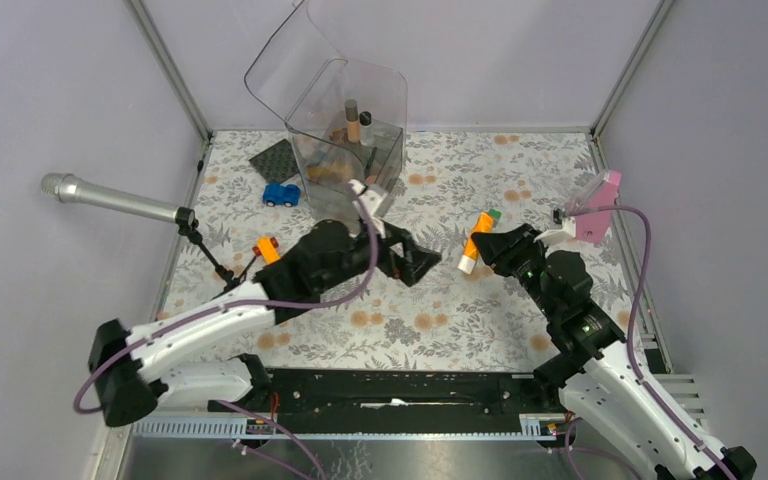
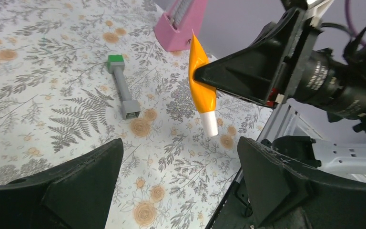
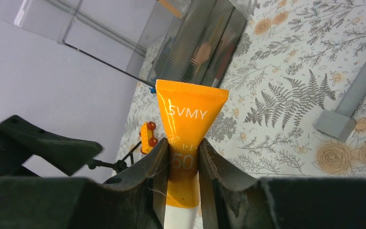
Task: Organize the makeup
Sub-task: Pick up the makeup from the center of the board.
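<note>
Well, on my screen the flowered worktop [image 1: 440, 300] fills most of the top view. At its far edge stands a clear bin [image 1: 345, 140] with the lid tipped up, and some small bottles stand inside. The silver microphone [image 1: 110, 198] on its stand is at the left side, and a pink holder [image 1: 598, 208] is near the right wall.

My left claw [image 2: 181, 186] is spread wide with nothing between the fingers, and it faces toward the right arm in the middle of the worktop. My right claw [image 3: 181, 157] is closed around an orange tube [image 3: 190, 112]. It pinches the tube at the middle, with the flat crimped end up and the white cap pointing down to the worktop.

Below it, a grey tube with green cap [image 2: 122, 88] lies flat on the worktop, mostly hidden by the orange tube in the top view.

A blue toy car [image 1: 281, 194] sits to the left of the bin, and an orange toy [image 1: 266, 249] is near the microphone stand.
</note>
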`<state>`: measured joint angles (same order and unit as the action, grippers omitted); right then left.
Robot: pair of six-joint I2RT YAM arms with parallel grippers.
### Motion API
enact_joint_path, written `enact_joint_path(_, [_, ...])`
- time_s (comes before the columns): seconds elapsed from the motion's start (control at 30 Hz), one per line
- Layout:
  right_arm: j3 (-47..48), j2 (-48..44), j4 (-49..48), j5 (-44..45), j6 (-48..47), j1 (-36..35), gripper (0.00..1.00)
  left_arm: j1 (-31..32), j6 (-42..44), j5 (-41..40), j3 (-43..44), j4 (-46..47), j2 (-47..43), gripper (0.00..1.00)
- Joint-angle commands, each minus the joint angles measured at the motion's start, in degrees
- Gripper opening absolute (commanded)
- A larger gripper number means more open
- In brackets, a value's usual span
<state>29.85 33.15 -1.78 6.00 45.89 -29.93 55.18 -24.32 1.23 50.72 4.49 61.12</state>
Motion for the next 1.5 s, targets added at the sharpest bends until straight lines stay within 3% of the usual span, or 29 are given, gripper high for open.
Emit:
enact_joint_path(0.0, [0.6, -2.6, -4.0, 3.7, 2.9, 0.1, 0.32, 4.0, 3.7, -5.4, 7.3, 6.8, 6.9, 0.99])
enact_joint_path(0.3, [1.2, -5.0, -2.0, 3.4, 3.1, 0.1, 0.33, 6.8, 2.7, -5.0, 10.5, 8.7, 15.0, 0.98])
enact_joint_path(1.0, [2.0, -4.6, -1.9, 1.0, 2.9, 0.2, 0.33, 8.5, 2.6, 0.6, 15.6, 7.5, 23.2, 0.63])
enact_joint_path(1.23, [2.2, -4.5, -1.3, 0.2, 2.9, 0.2, 0.36, 8.5, 3.0, -0.4, 16.4, 7.4, 23.4, 0.40])
enact_joint_path(1.37, [2.5, -4.6, -0.6, 0.2, 2.6, 0.2, 0.43, 8.5, 3.2, -1.0, 16.6, 7.4, 23.7, 0.19])
enact_joint_path(1.4, [2.6, -4.7, -0.3, 0.2, 2.3, 0.1, 0.50, 8.5, 3.2, -1.0, 16.6, 7.1, 23.7, 0.14])
enact_joint_path(1.43, [2.7, -5.0, 0.1, 0.2, 1.7, 0.1, 0.65, 8.5, 3.2, -1.0, 16.6, 7.0, 23.5, 0.07])
enact_joint_path(1.47, [3.0, -5.2, 0.8, 0.5, 1.4, 0.2, 0.73, 8.4, 3.1, -1.0, 16.4, 6.9, 23.3, 0.01])
